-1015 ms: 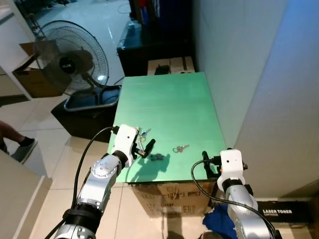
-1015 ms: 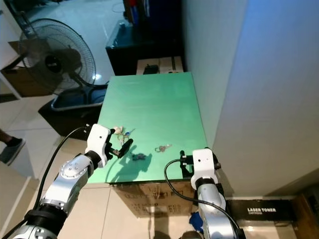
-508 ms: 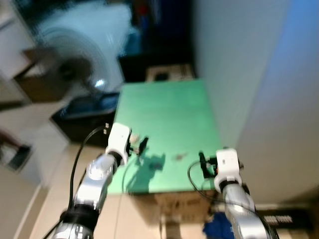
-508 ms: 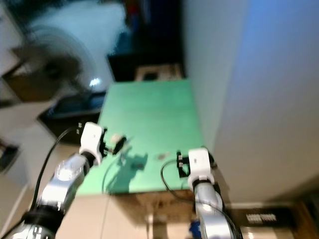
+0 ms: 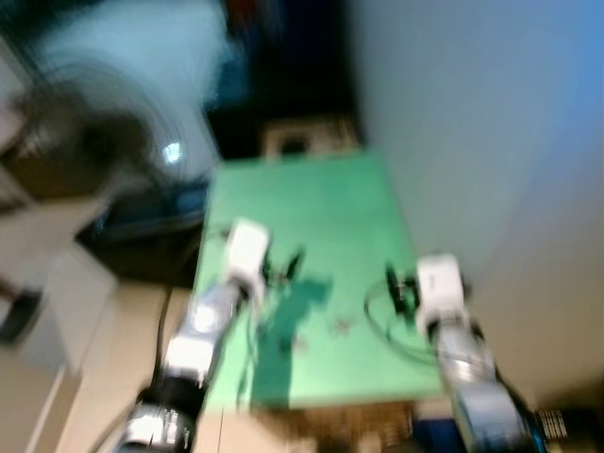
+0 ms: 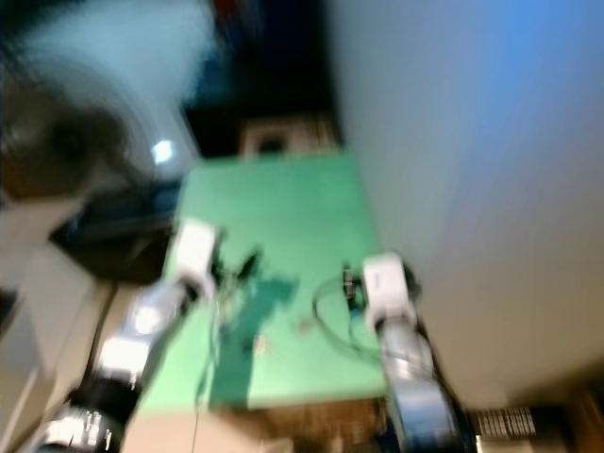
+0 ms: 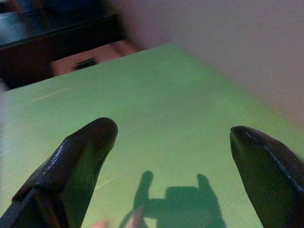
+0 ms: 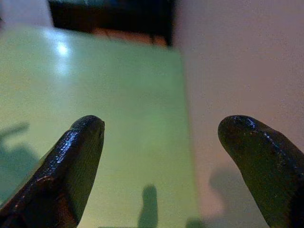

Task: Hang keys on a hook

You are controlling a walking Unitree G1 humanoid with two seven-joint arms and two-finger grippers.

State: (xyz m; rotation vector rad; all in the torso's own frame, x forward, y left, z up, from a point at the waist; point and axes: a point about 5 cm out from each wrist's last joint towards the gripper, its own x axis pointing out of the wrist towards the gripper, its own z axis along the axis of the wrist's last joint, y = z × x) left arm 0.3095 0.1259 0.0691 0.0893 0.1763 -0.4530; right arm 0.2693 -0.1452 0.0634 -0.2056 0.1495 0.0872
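Note:
The head views are blurred by motion. My left gripper (image 5: 288, 265) hovers open over the left part of the green tabletop (image 5: 316, 203); its wrist view shows both black fingers (image 7: 85, 152) spread wide with nothing between them. My right gripper (image 5: 396, 289) is open too, above the table's right side close to the wall, fingers (image 8: 76, 152) apart and empty. Small faint smears on the table, probably keys (image 5: 340, 327), lie between the two arms toward the front edge. No hook can be made out.
A pale wall (image 5: 491, 142) runs along the table's right edge. A standing fan (image 5: 90, 142) and a dark bin are on the floor to the left. A dark cabinet (image 5: 283, 85) and a cardboard box (image 5: 307, 140) stand behind the table.
The camera has moved and the picture has turned blurry. Both grippers now stand farther in over the tabletop than a second ago, and the left gripper is off the keys it was beside.

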